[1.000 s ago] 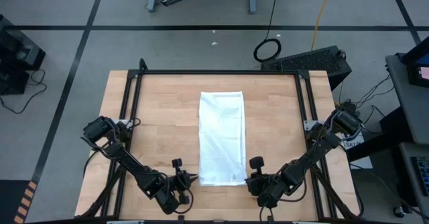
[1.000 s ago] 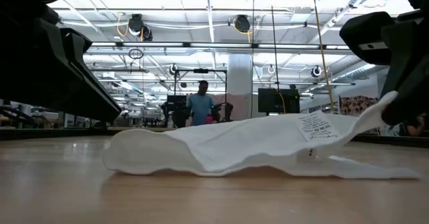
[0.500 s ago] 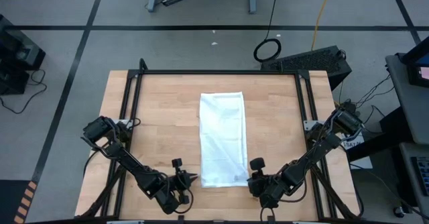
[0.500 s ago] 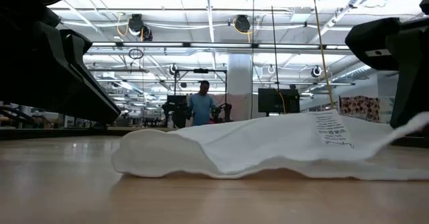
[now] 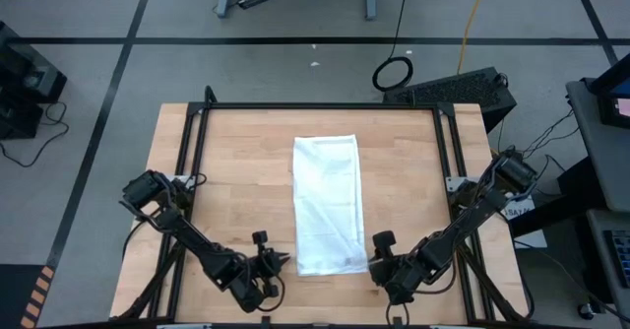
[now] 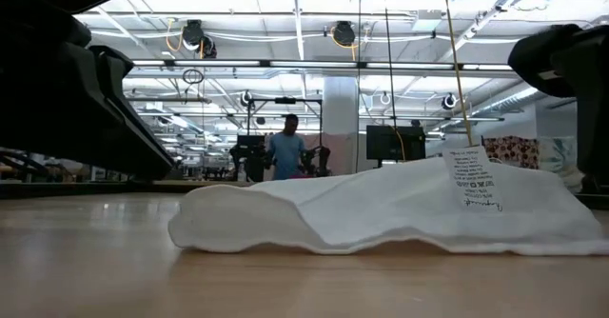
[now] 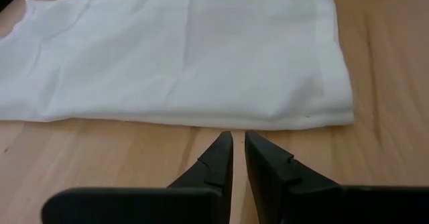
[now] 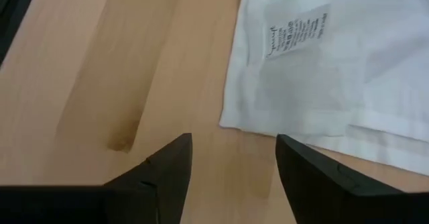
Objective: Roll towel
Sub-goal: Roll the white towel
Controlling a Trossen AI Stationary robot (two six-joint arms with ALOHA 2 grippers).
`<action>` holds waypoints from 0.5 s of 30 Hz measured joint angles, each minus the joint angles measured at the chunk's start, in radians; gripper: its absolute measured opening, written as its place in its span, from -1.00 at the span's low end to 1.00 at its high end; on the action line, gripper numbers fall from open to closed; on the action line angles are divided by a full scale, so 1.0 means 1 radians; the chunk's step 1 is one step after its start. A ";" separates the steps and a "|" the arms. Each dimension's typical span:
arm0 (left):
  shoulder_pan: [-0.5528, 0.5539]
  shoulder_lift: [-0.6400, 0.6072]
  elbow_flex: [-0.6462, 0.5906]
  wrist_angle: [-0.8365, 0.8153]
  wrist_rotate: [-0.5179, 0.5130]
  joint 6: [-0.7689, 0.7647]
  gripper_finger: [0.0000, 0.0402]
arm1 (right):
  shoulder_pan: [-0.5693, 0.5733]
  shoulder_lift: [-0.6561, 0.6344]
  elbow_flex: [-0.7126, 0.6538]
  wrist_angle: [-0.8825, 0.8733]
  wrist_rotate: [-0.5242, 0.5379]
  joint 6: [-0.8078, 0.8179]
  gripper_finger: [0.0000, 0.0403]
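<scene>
Presently the left gripper (image 7: 232, 143) is sitting nearly closed and empty just off the near edge of the towel (image 5: 326, 203), while the right gripper (image 8: 234, 160) is hanging half open beside the near corner, gripping nothing. Farther on, the towel is lying flat down the middle of the table (image 5: 228, 152). A one-sided grab would likely make a crooked roll.

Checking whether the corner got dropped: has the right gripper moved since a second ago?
Yes. The right gripper has backed off the towel, toward the table's right edge, fingers open.
</scene>
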 joint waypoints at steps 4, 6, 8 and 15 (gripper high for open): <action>0.010 0.000 0.000 0.001 0.000 0.007 -0.76 | 0.000 -0.002 0.000 0.012 0.033 0.027 0.00; 0.016 0.000 0.000 0.004 0.001 0.028 -0.76 | 0.000 -0.002 0.000 0.018 0.077 0.057 -0.04; 0.023 0.000 0.000 0.012 0.003 0.064 -0.76 | 0.000 -0.002 0.000 0.023 0.116 0.105 -0.12; 0.091 -0.019 0.001 0.118 0.028 0.288 -0.76 | -0.003 0.037 0.000 0.098 0.158 0.150 -0.64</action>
